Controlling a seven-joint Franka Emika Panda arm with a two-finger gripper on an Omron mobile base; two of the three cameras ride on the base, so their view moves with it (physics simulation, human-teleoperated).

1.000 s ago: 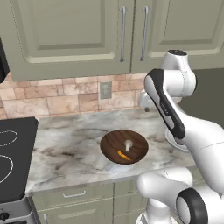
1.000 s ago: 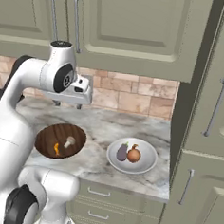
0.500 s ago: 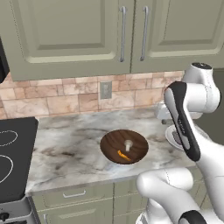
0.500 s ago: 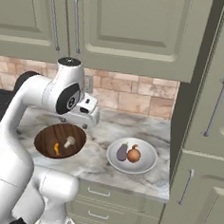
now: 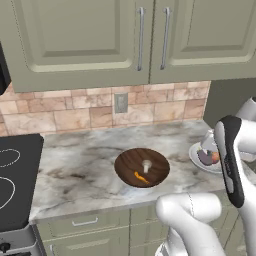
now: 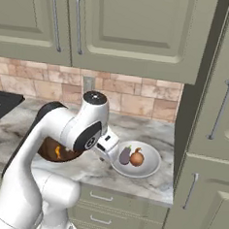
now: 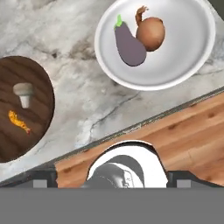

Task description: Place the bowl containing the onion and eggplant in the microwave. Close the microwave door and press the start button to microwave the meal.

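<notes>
No readable text, labels, brand names, numbers or signs appear anywhere in these views. The cabinets, wall, counter and dishes carry no lettering of any kind.

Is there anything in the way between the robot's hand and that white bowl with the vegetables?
Nothing visible. The hand view looks straight down on the white bowl, eggplant and onion; the wooden bowl sits off to the side.

A: Desk point(image 5: 75, 175)?
B: Marbled grey. A wooden bowl point(image 5: 142, 167) stands on it, holding a pale mushroom point(image 7: 24, 94) and an orange piece point(image 7: 18, 121), apart.
A: Surroundings?
B: Stovetop point(image 5: 15, 180) left, outlet point(image 5: 121, 103) on the brick backsplash point(image 5: 75, 112), cabinets point(image 5: 100, 40) above.
</notes>
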